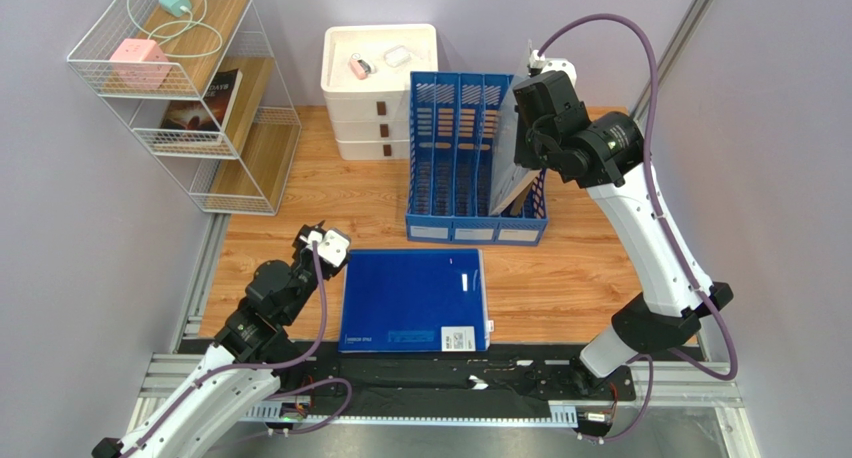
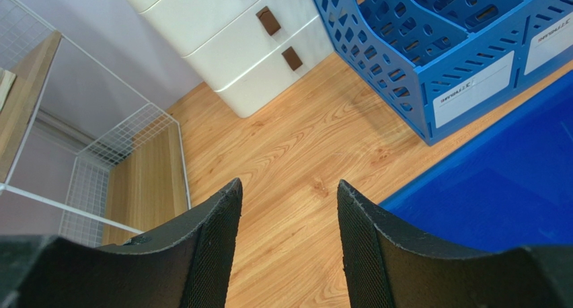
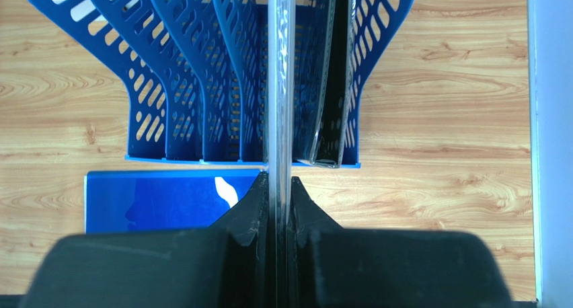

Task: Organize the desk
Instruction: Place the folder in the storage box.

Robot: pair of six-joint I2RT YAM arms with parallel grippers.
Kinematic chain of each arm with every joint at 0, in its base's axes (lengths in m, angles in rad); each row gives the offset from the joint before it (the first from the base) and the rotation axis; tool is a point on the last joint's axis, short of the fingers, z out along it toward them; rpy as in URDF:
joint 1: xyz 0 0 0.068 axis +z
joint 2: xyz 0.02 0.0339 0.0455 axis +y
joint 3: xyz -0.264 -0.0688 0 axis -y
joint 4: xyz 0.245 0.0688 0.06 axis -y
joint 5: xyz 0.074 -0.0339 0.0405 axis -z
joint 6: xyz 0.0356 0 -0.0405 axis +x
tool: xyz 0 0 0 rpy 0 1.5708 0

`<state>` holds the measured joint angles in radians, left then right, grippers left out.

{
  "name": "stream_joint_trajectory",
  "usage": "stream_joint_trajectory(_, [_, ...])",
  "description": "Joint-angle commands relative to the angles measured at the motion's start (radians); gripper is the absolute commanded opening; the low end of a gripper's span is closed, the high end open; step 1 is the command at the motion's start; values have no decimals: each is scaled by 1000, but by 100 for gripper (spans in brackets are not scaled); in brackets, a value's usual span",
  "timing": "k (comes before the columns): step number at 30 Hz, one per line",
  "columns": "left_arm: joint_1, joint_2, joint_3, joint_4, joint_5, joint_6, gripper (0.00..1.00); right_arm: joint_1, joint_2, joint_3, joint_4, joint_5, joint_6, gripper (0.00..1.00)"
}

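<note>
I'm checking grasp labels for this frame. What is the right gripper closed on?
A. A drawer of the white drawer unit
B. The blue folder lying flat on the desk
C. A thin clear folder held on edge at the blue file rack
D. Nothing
C: the right gripper is shut on the thin clear folder, seen edge-on at the blue file rack.
</note>
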<state>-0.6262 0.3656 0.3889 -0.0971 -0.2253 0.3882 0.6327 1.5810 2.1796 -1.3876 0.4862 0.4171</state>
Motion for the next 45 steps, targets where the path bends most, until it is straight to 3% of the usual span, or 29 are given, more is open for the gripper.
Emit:
stream_joint_trajectory(1, [5, 1, 1, 7, 9, -5, 60, -8, -29, -6, -125, -9, -34, 0])
stream_joint_trajectory(18, [5, -16, -1, 3, 6, 0, 60, -10, 157, 74, -108, -109, -24, 0])
stream_joint_trajectory(27, [5, -24, 1, -1, 6, -2, 60, -25, 169, -1, -105, -117, 2, 0])
stream_joint_trajectory(28, [5, -27, 2, -4, 7, 0, 60, -27, 169, -6, -110, -110, 6, 11])
stream_joint_trajectory(30, [5, -31, 1, -6, 9, -2, 61, -27, 165, -15, -110, -92, 11, 48])
stream_joint_trajectory(31, [5, -31, 2, -7, 12, -2, 61, -27, 157, -15, -108, -86, 9, 72])
stream_joint_trajectory(33, [5, -30, 2, -9, 14, 0, 61, -25, 142, -17, -105, -57, 12, 97])
stream_joint_trajectory(39, [5, -19, 2, -7, 21, 0, 61, -24, 53, 6, -54, -69, 2, 100])
stream_joint_trajectory(43, [5, -4, 4, -6, 23, 1, 61, -16, -30, 48, 4, -196, 9, 100])
stream_joint_trajectory(45, [5, 6, 5, -9, 26, 5, 61, 40, -116, -16, 48, -244, 20, 100])
